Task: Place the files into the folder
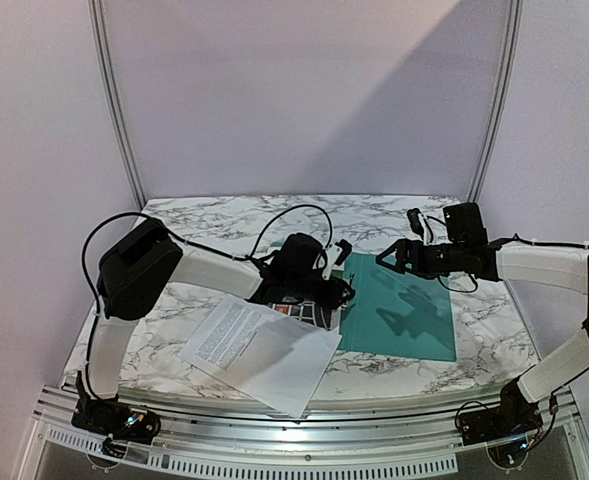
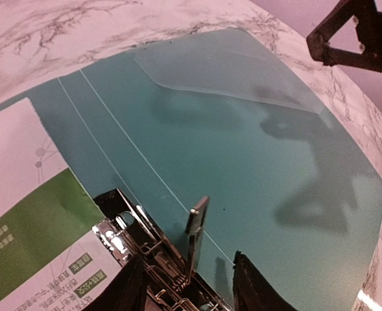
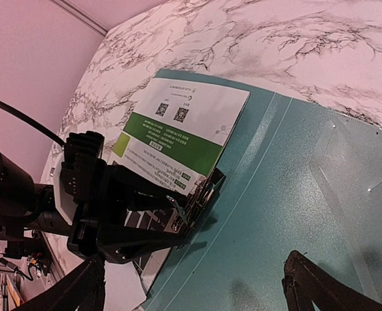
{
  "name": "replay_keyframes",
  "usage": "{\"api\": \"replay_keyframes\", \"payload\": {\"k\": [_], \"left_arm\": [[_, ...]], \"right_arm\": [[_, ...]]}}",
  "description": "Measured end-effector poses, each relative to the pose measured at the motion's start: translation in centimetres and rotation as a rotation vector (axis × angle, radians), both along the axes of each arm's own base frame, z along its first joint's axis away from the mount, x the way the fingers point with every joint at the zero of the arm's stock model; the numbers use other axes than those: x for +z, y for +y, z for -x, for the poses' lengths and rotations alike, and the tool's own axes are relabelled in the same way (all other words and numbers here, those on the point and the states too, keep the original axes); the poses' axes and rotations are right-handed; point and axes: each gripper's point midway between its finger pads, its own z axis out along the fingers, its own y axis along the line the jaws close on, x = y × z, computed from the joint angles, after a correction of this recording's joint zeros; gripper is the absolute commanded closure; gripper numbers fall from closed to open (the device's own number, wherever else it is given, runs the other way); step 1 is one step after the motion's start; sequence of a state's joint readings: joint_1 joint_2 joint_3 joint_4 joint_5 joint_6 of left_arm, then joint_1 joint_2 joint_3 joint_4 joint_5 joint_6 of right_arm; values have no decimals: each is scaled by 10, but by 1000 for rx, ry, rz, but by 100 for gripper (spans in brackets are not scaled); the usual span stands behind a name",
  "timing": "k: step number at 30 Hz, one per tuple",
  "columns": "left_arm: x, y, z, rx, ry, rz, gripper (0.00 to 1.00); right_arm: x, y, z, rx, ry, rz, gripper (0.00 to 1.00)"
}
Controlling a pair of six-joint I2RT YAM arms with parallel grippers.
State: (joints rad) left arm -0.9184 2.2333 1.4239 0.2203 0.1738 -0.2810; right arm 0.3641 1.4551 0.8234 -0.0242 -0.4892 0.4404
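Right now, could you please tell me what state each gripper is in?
Left gripper: open, fingers on either side of the metal clip, gripping nothing.
Right gripper: open, empty, above the folder.

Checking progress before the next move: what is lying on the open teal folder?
One green-headed white paper sheet lies on the left half of the flat teal folder, beside its metal clip. The left pincer hides the sheet's far end in the top view.

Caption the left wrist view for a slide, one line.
Left gripper, open, flanks the metal clip with its lever raised inside the open teal folder; the green-header sheet lies beside it.
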Motion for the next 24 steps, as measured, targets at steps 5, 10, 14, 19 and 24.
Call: {"api": "replay_keyframes", "payload": {"k": [5, 10, 14, 19, 24], "left_arm": [[17, 2, -3, -1, -47, -3, 33], [52, 0, -10, -9, -130, -1, 30], [79, -4, -16, -36, -206, -15, 32], [97, -6, -22, -86, -269, -66, 41], [109, -11, -26, -142, -315, -110, 49]], "right_arm": [[1, 0, 0, 0, -2, -1, 4], [2, 0, 0, -1, -1, 0, 4], [3, 0, -1, -2, -5, 0, 4], [3, 0, -2, -4, -6, 1, 4], [2, 0, -1, -5, -2, -1, 5]]}}
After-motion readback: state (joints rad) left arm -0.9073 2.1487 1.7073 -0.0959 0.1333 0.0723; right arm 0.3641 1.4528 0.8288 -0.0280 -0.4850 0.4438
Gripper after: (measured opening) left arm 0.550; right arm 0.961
